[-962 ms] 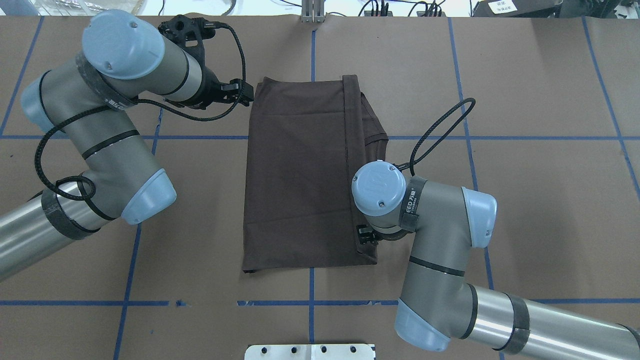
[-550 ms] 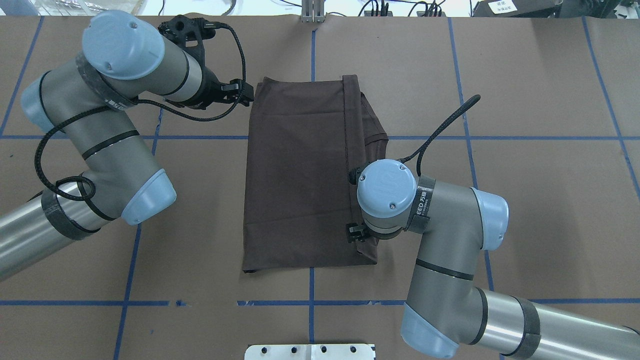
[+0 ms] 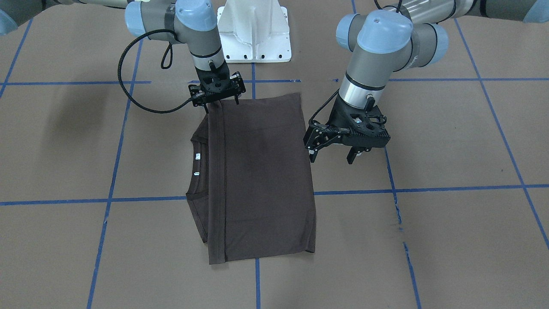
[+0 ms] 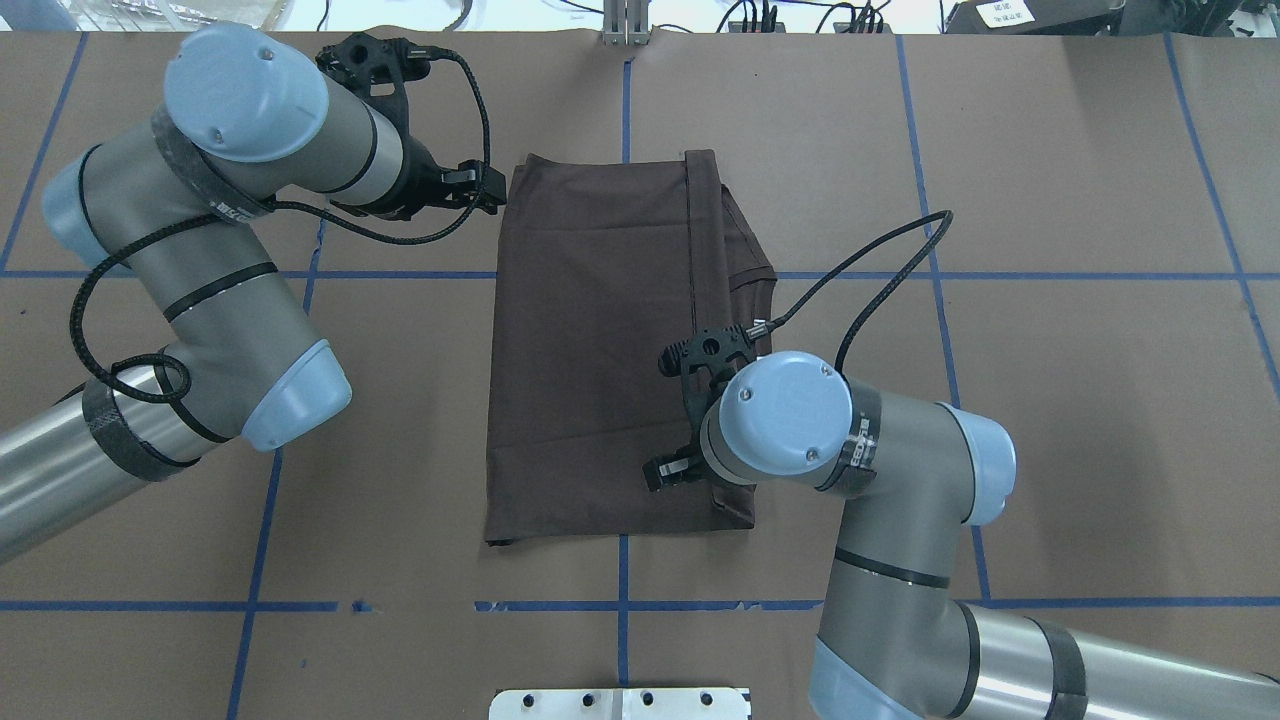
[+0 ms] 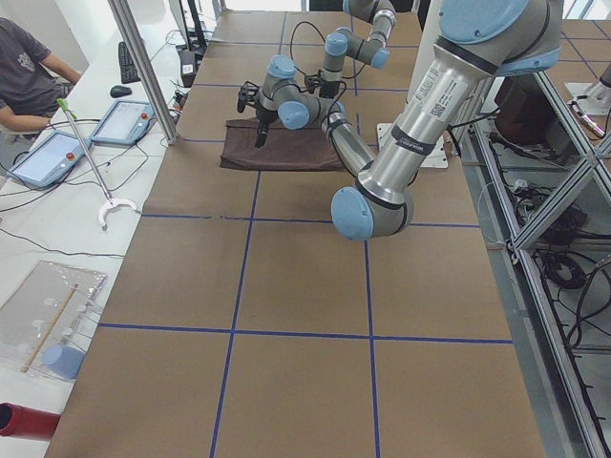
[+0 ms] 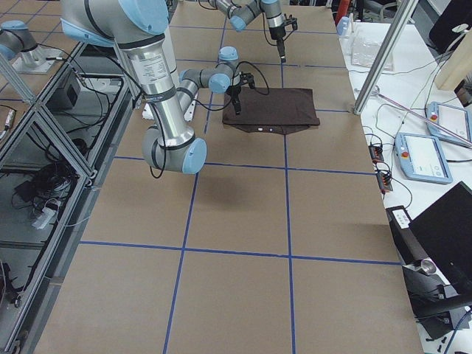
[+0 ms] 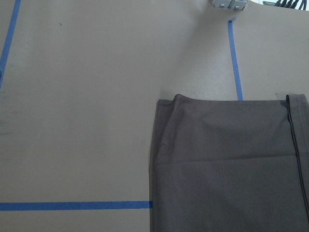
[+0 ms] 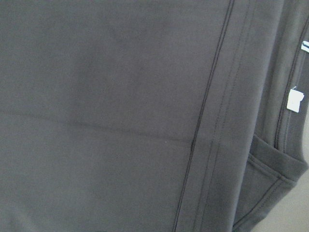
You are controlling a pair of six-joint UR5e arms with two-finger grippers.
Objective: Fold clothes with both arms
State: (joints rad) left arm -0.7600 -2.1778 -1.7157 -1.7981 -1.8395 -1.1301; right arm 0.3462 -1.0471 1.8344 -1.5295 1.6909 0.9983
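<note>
The dark brown T-shirt (image 4: 600,350) lies flat on the table, folded into a long rectangle. Its collar and white tags (image 3: 197,156) stick out on my right side. In the front view my right gripper (image 3: 222,103) hangs open just above the shirt's near right corner, holding nothing. From overhead it (image 4: 688,465) is mostly hidden under its own wrist. My left gripper (image 3: 331,155) stands open beside the shirt's far left corner (image 4: 515,170), clear of the cloth. The right wrist view is filled by the shirt's hem seam (image 8: 207,111). No fingers show in either wrist view.
Brown paper with blue tape lines (image 4: 1000,275) covers the table. The white pedestal plate (image 3: 253,38) sits at the robot's edge. In the side views a person (image 5: 29,67) sits at a bench with tablets (image 6: 424,158) beyond the far edge.
My right wrist has swung left and inward over the shirt's near right part. The shirt and my left arm have not moved.
</note>
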